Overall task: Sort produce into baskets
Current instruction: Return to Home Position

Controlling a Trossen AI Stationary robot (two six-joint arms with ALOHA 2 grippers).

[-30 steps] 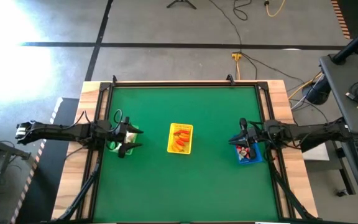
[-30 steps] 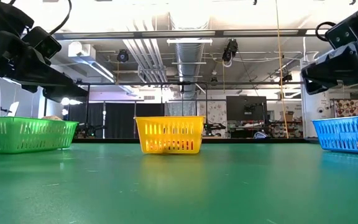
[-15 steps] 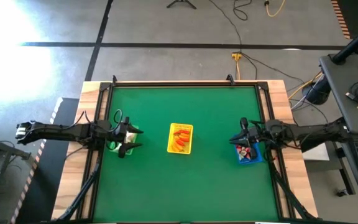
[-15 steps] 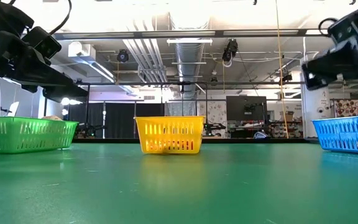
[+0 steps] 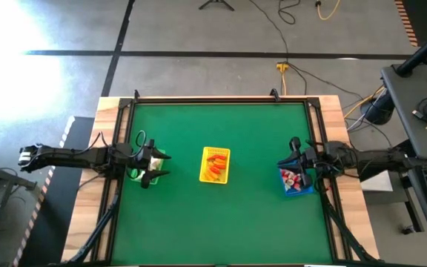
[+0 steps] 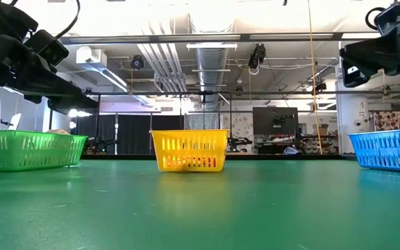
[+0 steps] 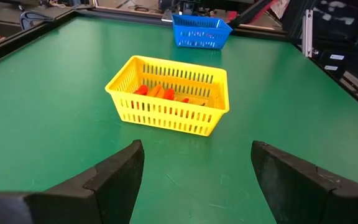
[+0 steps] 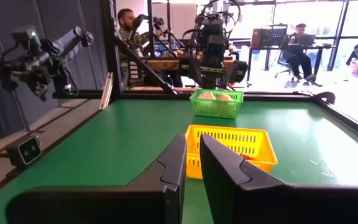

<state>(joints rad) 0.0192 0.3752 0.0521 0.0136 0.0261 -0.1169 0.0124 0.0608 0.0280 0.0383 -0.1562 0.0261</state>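
Observation:
Three baskets stand in a row across the green table: a green basket [image 5: 141, 166] at the left, a yellow basket [image 5: 215, 165] in the middle and a blue basket [image 5: 297, 182] at the right. Orange produce [image 7: 159, 92] lies in the yellow one, cream pieces [image 8: 215, 96] in the green one and red-and-white pieces [image 5: 293, 179] in the blue one. My left gripper [image 7: 194, 174] hangs open over the green basket, facing the yellow one, with nothing between its fingers. My right gripper [image 8: 192, 163] is shut and empty, held level above the blue basket [image 6: 387, 149].
Black rails [image 5: 221, 100] frame the table, with wooden boards beyond them. Bare green mat lies on the near and far sides of the basket row. Beyond the table are desks, equipment and seated people [image 8: 300, 37].
My right gripper has tipped its fingers up to about level over the blue basket and has risen a little. It has stayed shut. The baskets have not moved.

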